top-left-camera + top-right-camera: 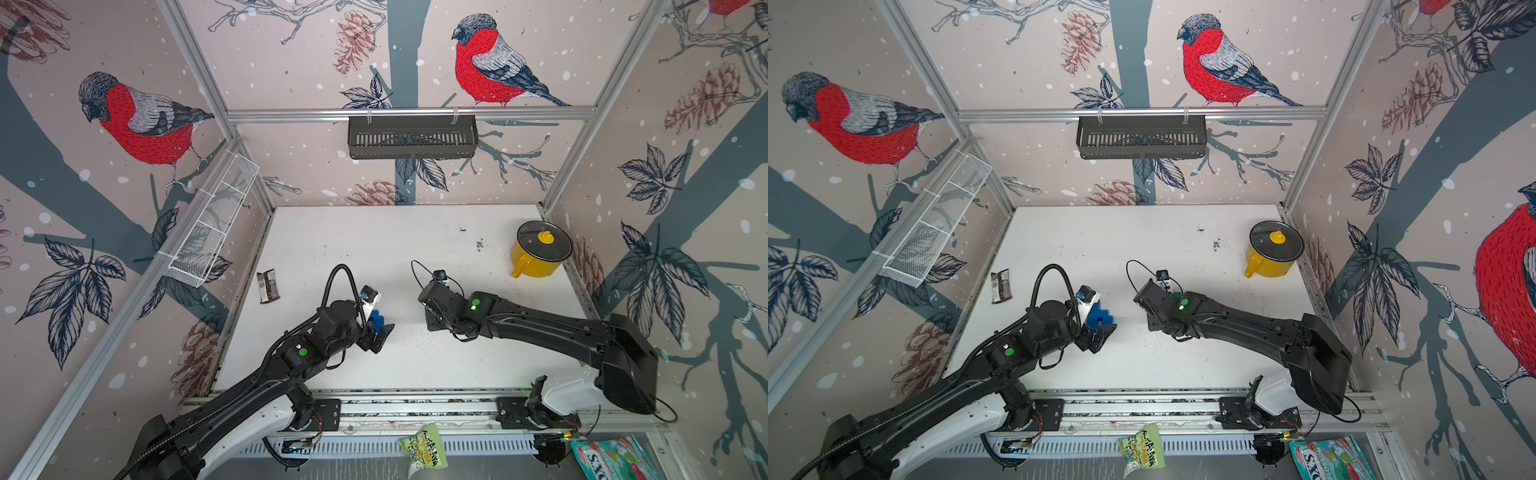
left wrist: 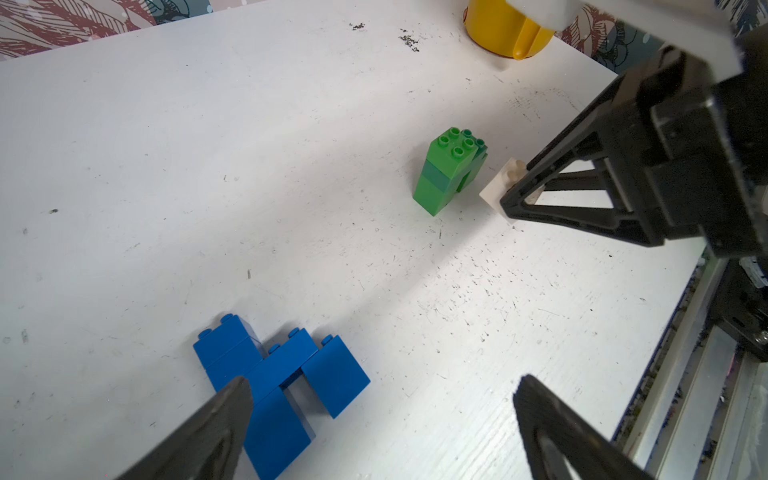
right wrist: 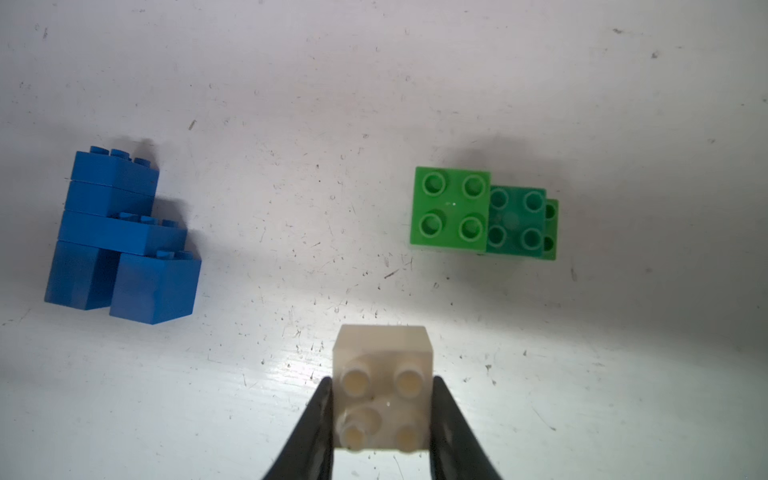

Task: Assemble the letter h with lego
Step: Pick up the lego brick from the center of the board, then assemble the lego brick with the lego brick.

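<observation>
1. Pinching a white studded plastic cube, right gripper sits beside stepped green brick stack; placing seems underway.
2. Left gripper, fingers spread, hovers by blue brick figure, apart from that stack.
3. Next needs stud alignment.

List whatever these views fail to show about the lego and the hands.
- Green lego stack: all but hidden in both top views, beneath the right arm.
- Blue lego: near end covered by a left hand finger in the left wrist view; partly under the left arm in both top views.
- White brick: held in the right hand; it is clear of the table, and both top views hide it.
</observation>
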Robot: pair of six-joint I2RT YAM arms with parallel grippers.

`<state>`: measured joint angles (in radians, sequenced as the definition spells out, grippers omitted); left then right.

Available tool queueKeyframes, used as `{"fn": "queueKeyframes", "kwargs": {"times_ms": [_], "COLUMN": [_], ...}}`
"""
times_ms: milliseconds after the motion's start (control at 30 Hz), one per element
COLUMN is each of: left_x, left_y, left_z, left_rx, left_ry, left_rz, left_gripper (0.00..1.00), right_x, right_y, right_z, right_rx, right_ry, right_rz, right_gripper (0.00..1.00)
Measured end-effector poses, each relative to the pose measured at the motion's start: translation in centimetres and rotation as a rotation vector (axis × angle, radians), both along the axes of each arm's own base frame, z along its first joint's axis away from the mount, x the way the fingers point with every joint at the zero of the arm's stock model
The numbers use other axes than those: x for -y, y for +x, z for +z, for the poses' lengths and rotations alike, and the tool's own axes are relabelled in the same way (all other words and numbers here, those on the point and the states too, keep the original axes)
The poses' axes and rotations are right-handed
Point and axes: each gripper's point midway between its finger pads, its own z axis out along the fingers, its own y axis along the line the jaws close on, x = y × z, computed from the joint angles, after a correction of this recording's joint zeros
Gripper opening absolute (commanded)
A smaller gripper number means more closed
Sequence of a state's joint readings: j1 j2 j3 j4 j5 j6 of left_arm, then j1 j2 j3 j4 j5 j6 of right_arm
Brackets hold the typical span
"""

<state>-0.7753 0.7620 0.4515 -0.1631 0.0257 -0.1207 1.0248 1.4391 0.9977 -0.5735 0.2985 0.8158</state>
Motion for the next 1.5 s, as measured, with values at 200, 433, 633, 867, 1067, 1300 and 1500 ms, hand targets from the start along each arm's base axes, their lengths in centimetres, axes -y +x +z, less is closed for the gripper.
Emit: {"fn": "queueKeyframes", "kwargs": {"times_ms": [200, 433, 633, 867, 1067, 1300, 1500], "left_x": [0.0, 0.2, 0.2, -0.2, -0.8, -1.5, -1.6], "left_y": [0.0, -0.3, -0.2, 0.2, 0.8, 1.4, 1.6], "left_z": [0.0, 0.4, 1.5, 1.5, 1.6, 1.7, 1.6], "left_rx": [-0.001, 0.018, 0.063, 0.076, 0.093, 0.111, 0.110], "left_ry": [0.001, -0.008, -0.031, -0.019, -0.003, 0.017, 0.026], "left_rz": [0.000, -0.018, -0.013, 0.017, 0.057, 0.106, 0.117], "left_gripper": [0.98, 0.98, 0.98, 0.98, 0.98, 0.98, 0.98], "right_x": [0.8, 2.1, 2.1, 1.9, 1.8, 1.8, 1.8], "right_y": [0.6, 1.7, 2.6, 3.4, 4.1, 5.0, 5.9], "right_z": [1.6, 3.3, 4.8, 5.6, 6.0, 5.8, 5.2], "right_rx": [0.025, 0.050, 0.075, 0.087, 0.091, 0.077, 0.055], "right_ry": [0.013, 0.024, 0.038, 0.032, 0.029, -0.006, -0.055], "right_rz": [-0.023, -0.049, -0.047, -0.041, -0.048, -0.052, -0.051], "right_gripper": [0.00, 0.00, 0.00, 0.00, 0.00, 0.00, 0.00]}}
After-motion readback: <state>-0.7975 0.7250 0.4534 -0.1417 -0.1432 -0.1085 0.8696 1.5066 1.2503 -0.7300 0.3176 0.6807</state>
